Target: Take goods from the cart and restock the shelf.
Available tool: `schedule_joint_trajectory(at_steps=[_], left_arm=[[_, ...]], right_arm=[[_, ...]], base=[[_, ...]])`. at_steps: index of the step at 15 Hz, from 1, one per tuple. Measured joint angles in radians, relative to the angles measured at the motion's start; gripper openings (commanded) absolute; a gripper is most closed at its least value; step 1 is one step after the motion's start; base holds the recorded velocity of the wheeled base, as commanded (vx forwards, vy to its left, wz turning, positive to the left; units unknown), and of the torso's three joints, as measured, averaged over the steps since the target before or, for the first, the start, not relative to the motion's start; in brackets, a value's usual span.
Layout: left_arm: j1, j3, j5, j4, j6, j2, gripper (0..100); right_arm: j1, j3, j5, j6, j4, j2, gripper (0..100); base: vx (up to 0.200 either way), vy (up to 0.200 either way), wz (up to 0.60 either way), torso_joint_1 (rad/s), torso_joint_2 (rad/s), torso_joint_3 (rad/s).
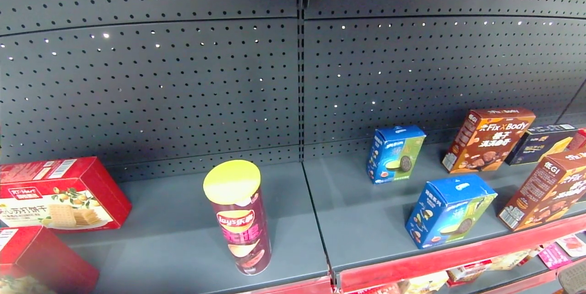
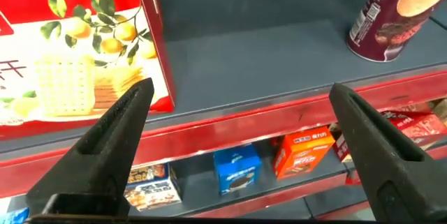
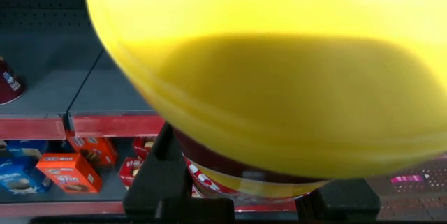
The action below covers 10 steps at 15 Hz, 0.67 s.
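Entry, left arm: the left gripper [image 2: 241,86] had its fingers [image 2: 115,137] spread wide, with nothing between them. Through the gap between the fingers ran the red front rail [image 2: 279,119] of the shelf [image 2: 265,49], and the grey shelf board lay beyond the tips. A red cracker box [image 2: 70,49] stood at the board's front edge just beyond one fingertip. A standing chips can [image 2: 391,15] stood beyond the other fingertip, farther off. Both were apart from the fingers. Under the rail, past the fingers, a lower level carried a small blue box [image 2: 237,169] and an orange box [image 2: 304,151].

Entry, right arm: the right gripper [image 3: 251,178] had its fingers closed on a held chips can [image 3: 279,77], one finger on each side of the dark red body, with the yellow lid toward the wrist. The shelf and its rail lay beyond the fingers, apart from the held can.

Head view: the standing chips can was upright near the shelf's front, well apart from a front blue cookie box [image 1: 451,211].
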Motion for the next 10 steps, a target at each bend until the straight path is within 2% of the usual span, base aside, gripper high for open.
schedule_joint_trajectory(at_steps=[5,8,10], left_arm=[[0.0,0.0,-0.017,0.0,0.001,0.0,100],[0.0,0.0,-0.021,0.0,-0.002,0.0,100],[0.0,0.0,-0.023,0.0,0.001,0.001,100]], right_arm=[[0.001,-0.01,0.0,0.0,-0.001,0.005,0],[0.0,-0.01,0.0,0.0,-0.001,0.006,0],[0.0,-0.01,0.0,0.0,-0.001,0.008,0]], base=[[0.0,0.0,0.0,0.0,0.0,0.0],[-0.2,0.0,0.0,0.007,0.0,0.004],[0.0,0.0,0.0,0.0,0.0,0.0]])
